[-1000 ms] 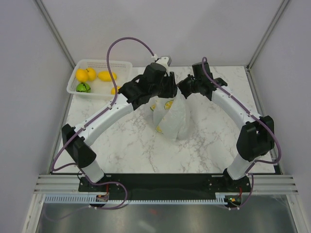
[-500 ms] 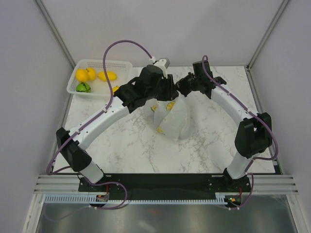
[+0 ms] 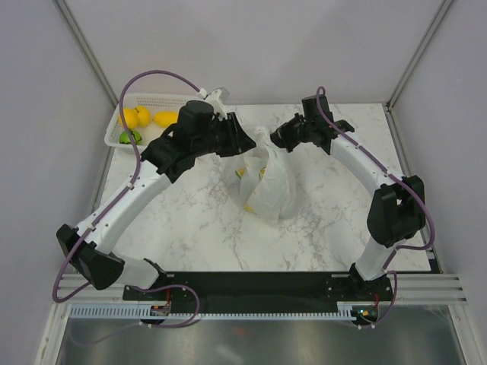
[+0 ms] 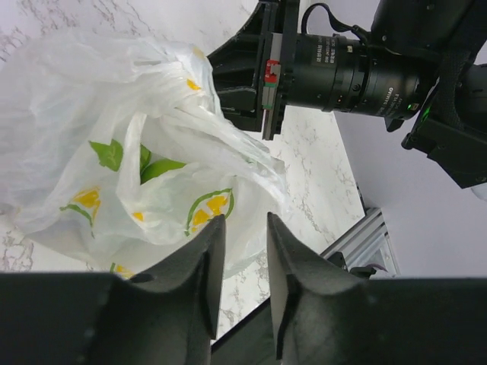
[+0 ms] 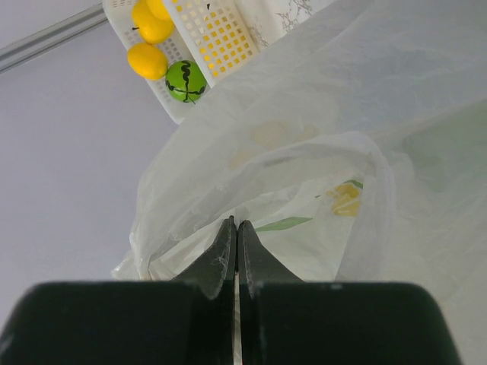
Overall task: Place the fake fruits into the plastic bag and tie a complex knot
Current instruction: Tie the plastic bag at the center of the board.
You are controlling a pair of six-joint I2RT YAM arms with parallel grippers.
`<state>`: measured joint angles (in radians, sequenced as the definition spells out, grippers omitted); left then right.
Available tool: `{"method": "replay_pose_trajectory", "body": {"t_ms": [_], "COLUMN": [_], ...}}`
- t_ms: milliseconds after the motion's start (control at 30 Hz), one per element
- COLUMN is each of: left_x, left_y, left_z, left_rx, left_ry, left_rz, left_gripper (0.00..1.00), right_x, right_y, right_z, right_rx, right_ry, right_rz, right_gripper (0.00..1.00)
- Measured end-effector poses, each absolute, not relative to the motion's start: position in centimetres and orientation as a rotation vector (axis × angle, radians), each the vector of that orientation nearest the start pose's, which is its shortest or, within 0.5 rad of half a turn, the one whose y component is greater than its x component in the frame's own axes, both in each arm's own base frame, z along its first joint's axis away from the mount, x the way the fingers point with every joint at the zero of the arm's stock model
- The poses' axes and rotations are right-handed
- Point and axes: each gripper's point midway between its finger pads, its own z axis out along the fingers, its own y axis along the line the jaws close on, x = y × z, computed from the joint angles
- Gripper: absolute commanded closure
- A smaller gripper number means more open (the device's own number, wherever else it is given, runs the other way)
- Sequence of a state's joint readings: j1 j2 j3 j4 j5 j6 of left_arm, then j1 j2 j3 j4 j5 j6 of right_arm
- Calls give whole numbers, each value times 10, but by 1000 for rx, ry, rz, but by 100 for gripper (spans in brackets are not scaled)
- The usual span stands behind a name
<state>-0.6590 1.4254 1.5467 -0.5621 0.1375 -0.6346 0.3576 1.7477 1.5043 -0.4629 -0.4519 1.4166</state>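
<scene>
The plastic bag — one, standing tall — lies just ahead of both jaws, its gathered top between them. The right gripper, nearer, has its fingers pressed together, apparently pinching that film. The left gripper stands slightly apart, empty. Behind the left jaws, one basket shows four fake fruits — three yellow, one green.

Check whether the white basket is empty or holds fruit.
Not empty: in the right wrist view the basket holds yellow fruits and a green one.
</scene>
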Motion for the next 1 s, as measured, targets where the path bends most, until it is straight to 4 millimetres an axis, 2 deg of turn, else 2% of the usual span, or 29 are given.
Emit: {"method": "replay_pose_trajectory", "body": {"t_ms": [100,200,467,733,867,1000], "left_x": [302,295,290,316,329,331], "left_y": [-286,-278,-279,-300,-310,-318], "left_z": [328,316,275,270,260,249], "left_rx": [88,59,-3,-73,-85,-81], "left_ry": [2134,2161,2249,2166,2168,2188], "left_rz": [-949,-953,-978,-1065,-1075,-1075], "left_gripper": [70,70,70,70,69,68], "right_x": [408,409,409,409,409,409], "right_y": [272,271,272,272,272,272], "right_z": [229,229,231,231,231,231], "right_rx": [1083,1081,1073,1073,1073,1072], "right_ry": [2396,2395,2393,2393,2393,2393], "right_rz": [1316,1315,1319,1320,1320,1321], "right_gripper": [100,100,100,100,100,100]}}
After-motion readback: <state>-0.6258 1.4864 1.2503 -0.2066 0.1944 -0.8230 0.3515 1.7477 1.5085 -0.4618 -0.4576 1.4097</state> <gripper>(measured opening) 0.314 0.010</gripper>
